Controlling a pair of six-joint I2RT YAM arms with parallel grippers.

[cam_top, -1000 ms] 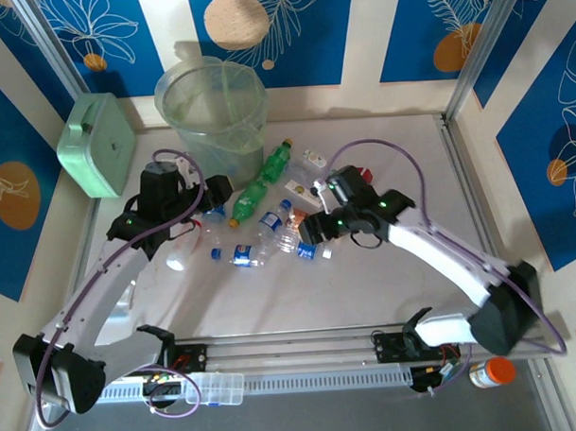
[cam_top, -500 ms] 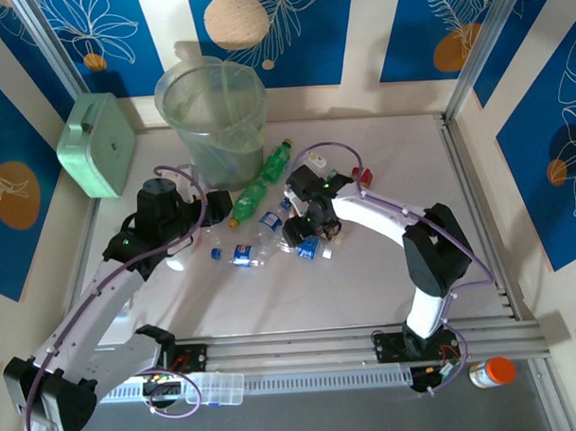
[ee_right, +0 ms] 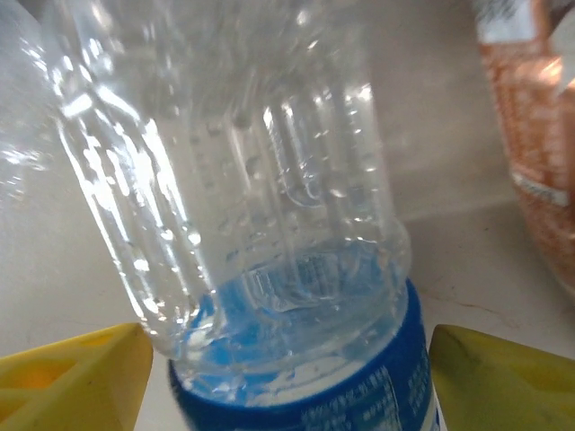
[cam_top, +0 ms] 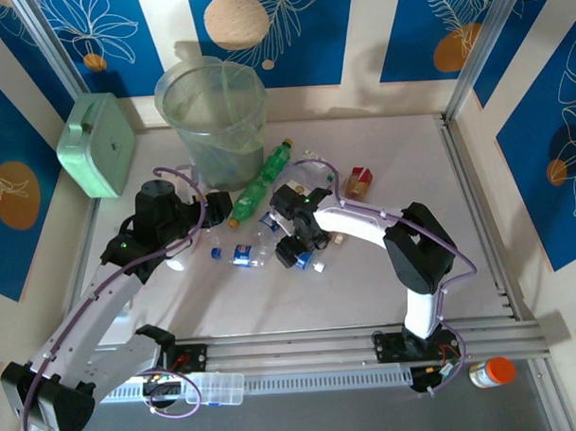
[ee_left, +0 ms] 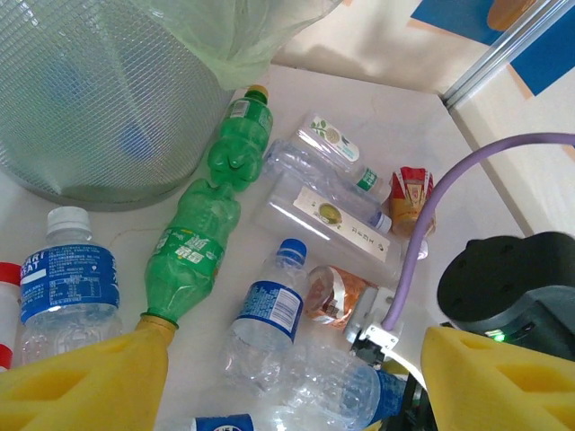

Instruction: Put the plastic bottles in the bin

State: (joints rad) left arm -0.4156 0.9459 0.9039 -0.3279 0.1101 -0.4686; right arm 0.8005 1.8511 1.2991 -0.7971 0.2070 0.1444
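Observation:
The bin [cam_top: 212, 114] stands at the back left, its mesh wall [ee_left: 99, 99] close in the left wrist view. A green bottle [cam_top: 263, 178] [ee_left: 211, 224] lies beside it, yellow cap toward me. Several clear blue-labelled bottles [cam_top: 242, 255] lie mid-table. My left gripper [cam_top: 217, 201] [ee_left: 287, 386] is open above them, a blue-capped bottle [ee_left: 265, 314] lying between its yellow fingers [ee_left: 81, 377]. Another blue-labelled bottle [ee_left: 67, 278] lies to the left. My right gripper [cam_top: 294, 251] [ee_right: 287, 386] is open, straddling a clear bottle [ee_right: 269, 224] with a blue label. Its fingers [ee_right: 503, 377] stand just off the bottle's sides.
A mint-green box [cam_top: 96, 145] sits at the far left. An orange-red carton [cam_top: 358, 183], a crumpled orange packet [ee_left: 332, 292] and clear bottles with pale labels lie among the blue-labelled ones. An orange-capped jar [cam_top: 490, 371] stands beyond the front rail.
My right arm has folded in and swung left, bringing its gripper down around the clear bottle. The left arm has barely moved.

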